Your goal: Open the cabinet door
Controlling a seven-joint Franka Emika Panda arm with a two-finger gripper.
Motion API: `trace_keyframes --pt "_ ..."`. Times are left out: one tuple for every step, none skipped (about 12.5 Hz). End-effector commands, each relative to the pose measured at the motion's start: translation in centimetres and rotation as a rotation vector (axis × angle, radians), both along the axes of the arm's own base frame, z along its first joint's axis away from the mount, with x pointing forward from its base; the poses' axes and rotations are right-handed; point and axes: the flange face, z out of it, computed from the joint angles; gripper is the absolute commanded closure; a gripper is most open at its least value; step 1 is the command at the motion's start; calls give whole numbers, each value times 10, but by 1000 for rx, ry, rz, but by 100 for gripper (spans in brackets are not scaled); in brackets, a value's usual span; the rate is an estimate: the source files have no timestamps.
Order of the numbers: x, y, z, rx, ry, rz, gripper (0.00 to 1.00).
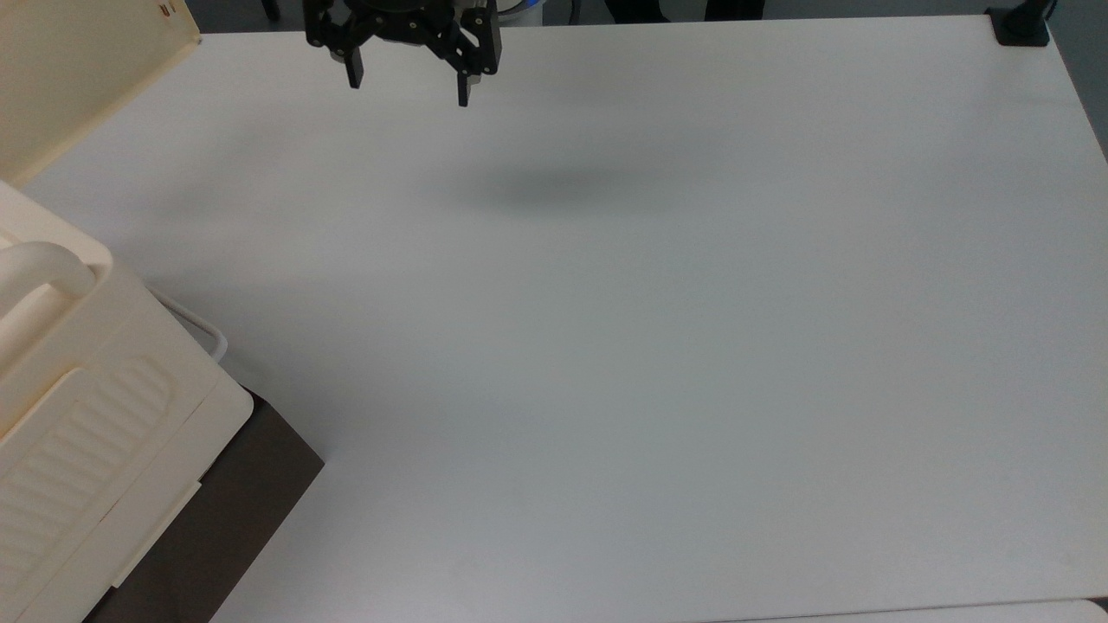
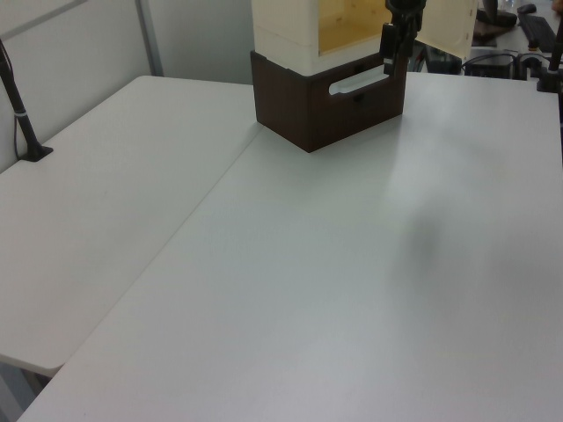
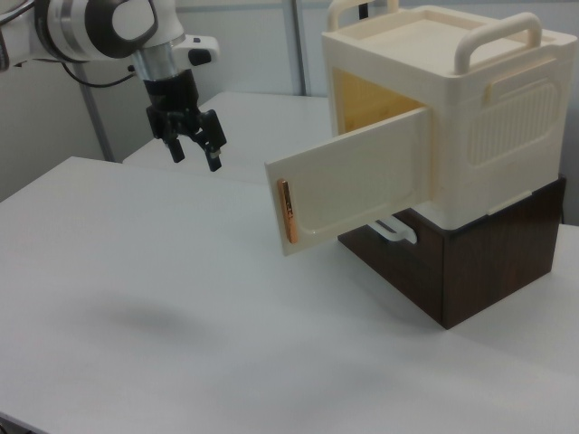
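Cabinet door (image 3: 353,181) stands swung open; my gripper (image 1: 407,80) hangs free above the table (image 1: 658,346).

The cabinet (image 3: 470,117) sits on a dark brown box (image 3: 470,262) at the right view's right. Its door projects outward toward the right view's left, with a copper-coloured handle strip (image 3: 285,210) near its free edge. The exposed compartment (image 2: 352,19) shows a yellow interior wall; I see no contents in the visible part. A white drawer handle (image 2: 359,81) runs across the brown box front. My fingers (image 3: 213,155) are spread apart and hold nothing, well apart from the door. A soft shadow (image 1: 554,186) lies on the white tabletop below the gripper. A black clamp post (image 2: 22,123) stands at the left view's left table edge.
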Motion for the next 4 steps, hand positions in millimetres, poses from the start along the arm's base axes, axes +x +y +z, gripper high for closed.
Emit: trace_keyframes --pt "-16 17 -5 7 43 -19 0" --pt "-18 17 -6 4 53 -19 0" --pt "-19 16 -6 3 67 -14 0" --pt "-20 16 -7 2 71 -11 0"
